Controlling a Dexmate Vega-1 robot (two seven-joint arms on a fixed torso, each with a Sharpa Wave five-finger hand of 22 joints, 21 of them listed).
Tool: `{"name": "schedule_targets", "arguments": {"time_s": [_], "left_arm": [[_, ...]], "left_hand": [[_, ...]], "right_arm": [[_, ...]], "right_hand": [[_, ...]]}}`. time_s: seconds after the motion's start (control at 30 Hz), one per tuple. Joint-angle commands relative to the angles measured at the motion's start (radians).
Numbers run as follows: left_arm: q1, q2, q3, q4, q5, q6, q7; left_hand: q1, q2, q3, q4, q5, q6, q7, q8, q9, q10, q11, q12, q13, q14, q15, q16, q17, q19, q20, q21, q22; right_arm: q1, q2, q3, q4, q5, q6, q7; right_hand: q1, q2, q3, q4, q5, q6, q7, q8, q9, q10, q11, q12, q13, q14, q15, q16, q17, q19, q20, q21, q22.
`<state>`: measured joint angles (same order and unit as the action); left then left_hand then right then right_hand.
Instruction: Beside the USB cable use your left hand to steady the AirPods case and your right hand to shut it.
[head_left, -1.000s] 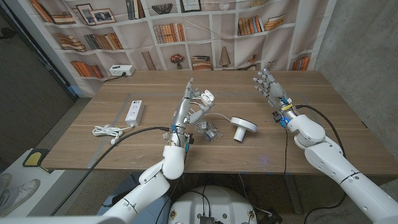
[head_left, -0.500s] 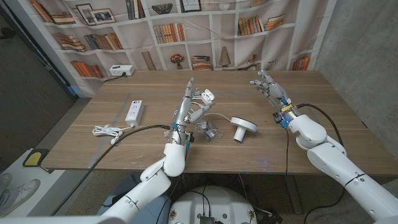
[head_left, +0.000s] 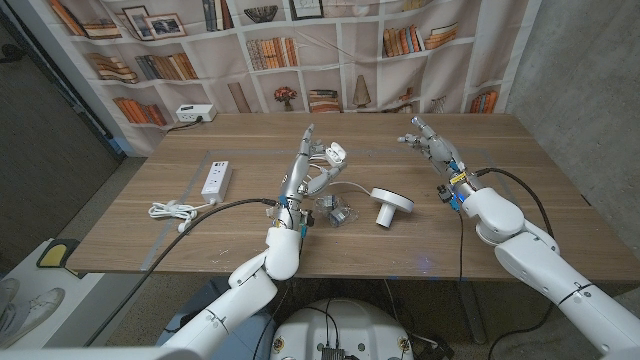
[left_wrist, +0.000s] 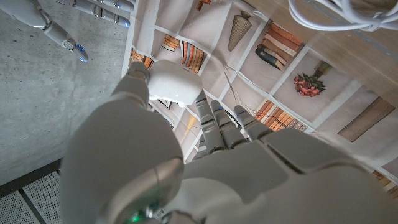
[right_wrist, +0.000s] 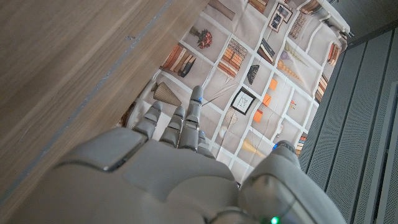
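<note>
AirPods case (head_left: 335, 153): your left hand (head_left: 312, 172) grips it raised, lid open (presented for closing). Right hand (head_left: 428, 140): empty, fingers apart, well apart above the bench (head_left: 500, 220).

I see a brown wood-grain surface (head_left: 200, 235) under my white arms. My left hand (head_left: 308, 172) is silver-grey and holds the white AirPods case (head_left: 335, 153); my right hand (head_left: 428, 142) is the same silver-grey, with blue spots at the wrist. The USB cable (head_left: 352, 187) is white, as are the power strip (head_left: 216, 180) and the round stand (head_left: 391, 204). The backdrop (head_left: 330, 50) is printed with bookshelves.
</note>
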<state>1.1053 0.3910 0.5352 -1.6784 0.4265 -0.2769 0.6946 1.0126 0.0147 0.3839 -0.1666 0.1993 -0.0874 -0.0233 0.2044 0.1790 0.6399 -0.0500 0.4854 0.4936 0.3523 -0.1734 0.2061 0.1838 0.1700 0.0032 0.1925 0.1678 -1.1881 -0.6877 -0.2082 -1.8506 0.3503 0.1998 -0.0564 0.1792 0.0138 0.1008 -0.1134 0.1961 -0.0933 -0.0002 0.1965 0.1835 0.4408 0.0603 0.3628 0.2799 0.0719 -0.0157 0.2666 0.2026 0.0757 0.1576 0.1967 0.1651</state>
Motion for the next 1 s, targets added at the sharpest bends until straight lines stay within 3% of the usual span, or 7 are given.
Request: {"name": "schedule_targets", "arguments": {"time_s": [0.03, 0.13, 0.27, 0.47, 0.7, 0.83, 1.0], "left_arm": [[-0.004, -0.017, 0.004, 0.012, -0.004, -0.009, 0.008], [-0.001, -0.013, 0.003, 0.004, -0.008, -0.001, -0.006], [0.001, -0.011, 0.003, 0.005, -0.018, -0.01, -0.014], [0.003, -0.007, 0.002, 0.004, -0.024, -0.013, -0.024], [0.005, -0.018, 0.002, 0.019, -0.027, -0.025, -0.011], [0.003, -0.022, 0.003, 0.027, -0.022, -0.03, -0.003], [0.002, -0.032, 0.004, 0.037, -0.012, -0.034, 0.02]], "left_hand": [[0.069, 0.058, -0.016, 0.005, 0.002, 0.004, -0.01, -0.007, 0.003, 0.226, -0.17, 0.002, 0.004, 0.04, -0.018, 0.001, 0.008, 0.049, 0.071, 0.014, 0.004], [0.075, 0.062, -0.03, 0.006, 0.003, 0.017, -0.026, -0.006, 0.003, 0.226, -0.17, -0.002, 0.005, 0.063, 0.008, 0.009, 0.009, 0.115, 0.17, 0.03, 0.009], [0.079, 0.064, -0.038, 0.006, 0.005, 0.021, -0.031, -0.007, 0.003, 0.22, -0.171, -0.009, 0.005, 0.085, 0.013, 0.017, 0.01, 0.168, 0.199, 0.044, 0.012], [0.086, 0.066, -0.047, 0.006, 0.007, 0.03, -0.042, -0.006, 0.003, 0.223, -0.171, -0.016, 0.004, 0.168, 0.015, 0.046, 0.013, 0.21, 0.208, 0.054, 0.017], [0.099, 0.077, -0.058, 0.006, 0.013, 0.042, -0.046, -0.007, 0.003, 0.227, -0.171, -0.022, 0.01, 0.22, -0.004, 0.059, 0.019, 0.361, 0.186, 0.115, 0.031], [0.119, 0.091, -0.055, 0.002, 0.019, 0.051, -0.047, -0.007, 0.003, 0.23, -0.169, -0.016, 0.019, 0.347, -0.031, 0.107, 0.033, 0.372, 0.151, 0.125, 0.036], [0.13, 0.091, -0.056, 0.0, 0.022, 0.065, -0.058, -0.005, 0.003, 0.236, -0.169, -0.011, 0.021, 0.406, -0.04, 0.126, 0.04, 0.326, 0.174, 0.11, 0.038]], "right_arm": [[-0.029, -0.006, 0.016, -0.03, -0.023, -0.011, -0.019], [-0.029, -0.006, 0.016, -0.028, -0.021, -0.004, -0.01], [-0.031, -0.002, 0.016, -0.031, -0.028, -0.009, -0.017], [-0.033, 0.006, 0.017, -0.029, -0.019, -0.002, -0.013], [-0.035, 0.002, 0.021, -0.038, -0.035, -0.005, -0.019], [-0.032, 0.002, 0.02, -0.035, -0.028, 0.0, -0.007], [-0.033, 0.011, 0.019, -0.033, -0.032, 0.006, -0.017]], "right_hand": [[0.003, -0.006, -0.006, -0.006, -0.004, 0.001, -0.001, 0.005, 0.006, 0.001, -0.002, 0.005, 0.007, 0.009, -0.005, 0.006, 0.005, 0.004, 0.013, 0.005, 0.006], [0.004, -0.006, -0.006, -0.007, -0.003, 0.001, -0.002, 0.005, 0.006, 0.0, 0.0, 0.004, 0.01, 0.011, -0.007, 0.007, 0.005, 0.0, 0.018, 0.003, 0.006], [0.004, -0.006, -0.006, -0.007, -0.003, 0.0, -0.004, 0.004, 0.006, -0.002, -0.001, 0.003, 0.012, 0.012, -0.01, 0.007, 0.006, -0.001, 0.021, 0.001, 0.006], [0.004, -0.007, -0.006, -0.007, -0.003, -0.003, -0.005, 0.003, 0.006, -0.012, -0.002, -0.001, 0.017, 0.008, -0.01, 0.005, 0.007, -0.007, 0.036, -0.003, 0.006], [0.005, -0.005, -0.005, -0.008, -0.003, -0.004, -0.008, 0.003, 0.006, -0.02, -0.005, -0.006, 0.021, 0.004, -0.015, 0.004, 0.008, -0.009, 0.037, -0.004, 0.006], [0.005, -0.005, -0.006, -0.008, -0.003, -0.004, -0.008, 0.003, 0.006, -0.023, -0.002, -0.008, 0.024, 0.003, -0.017, 0.004, 0.008, -0.009, 0.038, -0.005, 0.006], [0.007, -0.004, -0.005, -0.009, -0.003, -0.005, -0.008, 0.003, 0.006, -0.048, -0.007, -0.019, 0.027, -0.004, -0.021, 0.001, 0.009, -0.01, 0.038, -0.006, 0.006]]}}
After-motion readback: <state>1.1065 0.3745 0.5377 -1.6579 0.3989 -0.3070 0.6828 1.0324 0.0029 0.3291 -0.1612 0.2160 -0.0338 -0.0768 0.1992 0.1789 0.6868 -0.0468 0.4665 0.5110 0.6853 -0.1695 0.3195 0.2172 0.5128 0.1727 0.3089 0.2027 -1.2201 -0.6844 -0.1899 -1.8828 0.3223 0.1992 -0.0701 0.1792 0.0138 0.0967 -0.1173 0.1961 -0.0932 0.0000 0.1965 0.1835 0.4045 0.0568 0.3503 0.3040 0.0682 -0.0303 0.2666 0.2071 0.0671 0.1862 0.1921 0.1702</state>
